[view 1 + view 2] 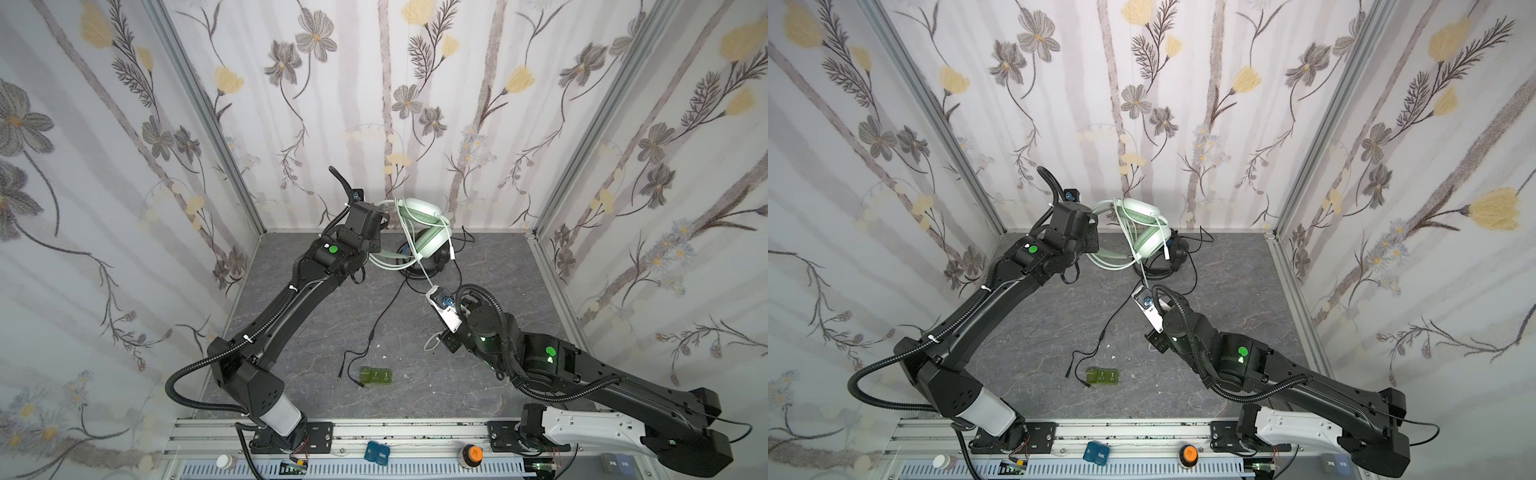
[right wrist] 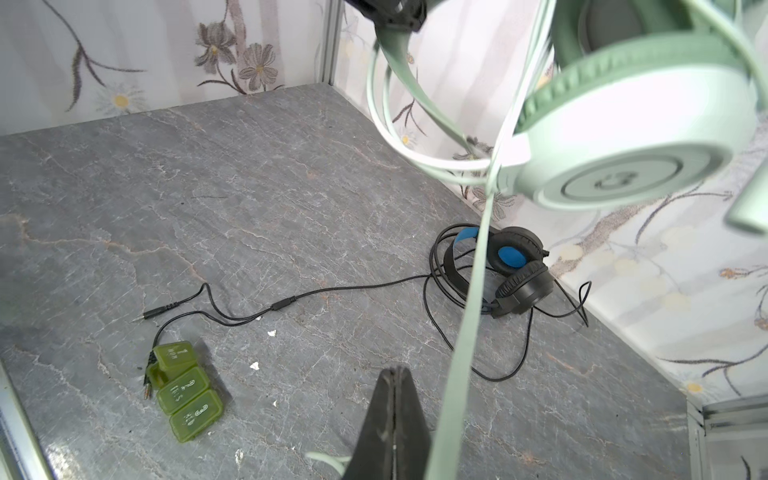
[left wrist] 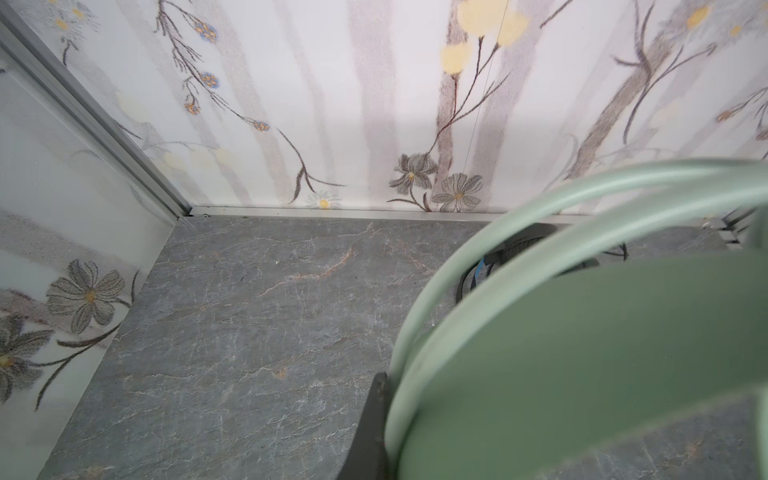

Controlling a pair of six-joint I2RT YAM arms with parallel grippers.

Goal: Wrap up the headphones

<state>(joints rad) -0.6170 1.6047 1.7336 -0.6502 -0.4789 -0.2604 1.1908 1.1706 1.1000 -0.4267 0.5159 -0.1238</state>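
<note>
Three joined green blocks [image 1: 376, 377], numbered, on grey marbled tabletop [image 1: 291, 332]. Floral-papered walls [image 1: 374, 104] on three sides. Front rail [image 1: 415, 432] holds blue case [image 1: 377, 453], orange-topped knob [image 1: 471, 454], white bottle [image 1: 225, 462].

Grey veined tabletop [image 2: 249, 199], mint green headset [image 1: 420, 208], black-and-blue headset [image 2: 519, 270]

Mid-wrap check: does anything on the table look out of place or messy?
Yes. The black headset lies on the table with its black cable sprawled loose across it, one plug end beside the green blocks. A few small white flecks litter the surface nearby.
</note>
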